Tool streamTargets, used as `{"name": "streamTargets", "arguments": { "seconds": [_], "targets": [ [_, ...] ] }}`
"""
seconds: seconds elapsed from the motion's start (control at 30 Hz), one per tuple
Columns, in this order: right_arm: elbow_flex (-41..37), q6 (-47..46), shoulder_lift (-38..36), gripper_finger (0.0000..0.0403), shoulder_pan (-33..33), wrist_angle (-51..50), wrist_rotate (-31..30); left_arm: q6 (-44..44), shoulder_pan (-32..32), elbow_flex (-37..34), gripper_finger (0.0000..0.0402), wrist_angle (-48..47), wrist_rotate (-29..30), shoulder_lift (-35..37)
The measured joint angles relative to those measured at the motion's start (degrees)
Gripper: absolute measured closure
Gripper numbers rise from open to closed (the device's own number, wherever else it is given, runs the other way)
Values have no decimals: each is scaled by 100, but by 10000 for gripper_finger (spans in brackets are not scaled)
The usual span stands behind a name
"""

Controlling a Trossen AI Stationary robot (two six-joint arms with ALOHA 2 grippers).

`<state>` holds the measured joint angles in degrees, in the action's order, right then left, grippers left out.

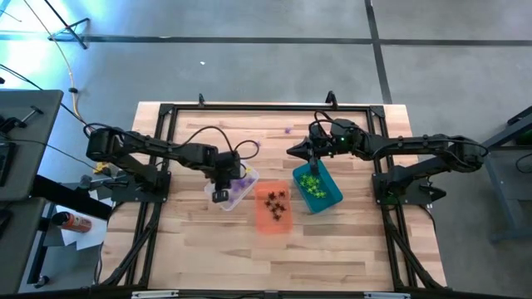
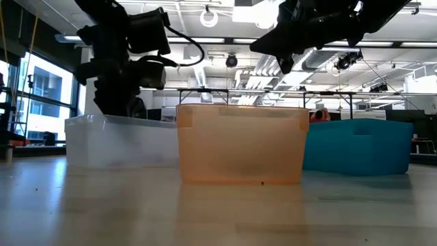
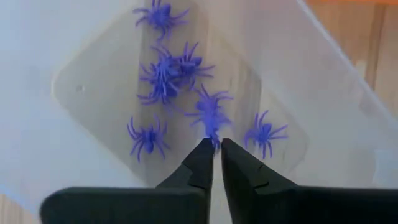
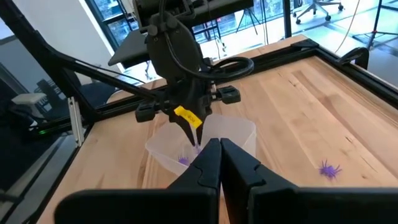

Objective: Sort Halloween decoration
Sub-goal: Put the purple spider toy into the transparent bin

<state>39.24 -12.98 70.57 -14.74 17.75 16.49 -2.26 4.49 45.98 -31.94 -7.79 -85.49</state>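
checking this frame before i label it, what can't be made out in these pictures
- Low view: the translucent orange plastic bin, clear plastic bin and teal plastic bin show only their walls; contents hidden.
- High view: the tiny black spider trinkets and green ones are too small to count.
- Left wrist view: the left end effector covers part of a purple plastic spider; contact unclear.
- Right wrist view: the right end effector blocks part of the clear bin.

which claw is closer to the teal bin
Right. The right claw hangs over the teal bin's far end; the left claw is over the clear bin, beyond the orange bin.
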Motion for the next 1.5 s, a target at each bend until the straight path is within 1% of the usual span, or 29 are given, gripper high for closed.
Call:
{"name": "streamTargets", "arguments": {
  "seconds": [0.2,0.3,0.37,0.47,0.53,0.6,0.67,0.73,0.83,0.9,1.03,1.13,1.23,1.3,1.43,1.5],
  "targets": [
    [0,0,0,402,0,-47,-2,-2,-2,-12,329,-378,-2,-2],
    [0,-1,0,402,0,-28,-4,-51,3,127,299,-543,-2,8],
    [0,-75,-7,402,-1,117,-5,-16,77,408,280,-816,-4,53],
    [64,-747,-75,403,-99,596,13,102,359,1026,258,-1402,29,282],
    [226,-1040,-117,403,-228,558,33,190,646,1437,248,-1504,149,571],
    [432,-1047,-122,403,-328,410,29,190,963,1716,241,-1253,327,948],
    [630,-949,-122,403,-408,180,48,122,1290,1783,237,-572,385,1322],
    [821,-881,-120,402,-452,-75,-5,-151,1608,1727,235,87,389,1622],
    [1028,-1083,-120,398,-471,-586,-619,-756,1938,1519,235,895,400,1866],
    [1131,-1139,-118,389,-494,-915,-767,-948,2051,1421,235,1045,403,1926],
    [1185,-1169,-118,362,-485,-1239,-880,-965,2094,1279,236,1115,401,1934],
    [1187,-1705,-29,340,-523,-1499,-1416,-1072,2094,1046,235,1297,391,1901],
    [1213,-2124,293,319,-708,-1693,-1456,-1343,2094,851,236,1495,406,1809],
    [1459,-2079,635,305,-826,-1983,-1450,-1507,2094,756,235,1693,407,1771],
    [2397,-1769,1586,280,-1079,-3157,-1454,-1610,2094,717,236,1903,407,1740],
    [2928,-1820,2171,271,-1225,-3926,-1612,-1610,2094,717,236,1995,407,1744]
  ]
}}
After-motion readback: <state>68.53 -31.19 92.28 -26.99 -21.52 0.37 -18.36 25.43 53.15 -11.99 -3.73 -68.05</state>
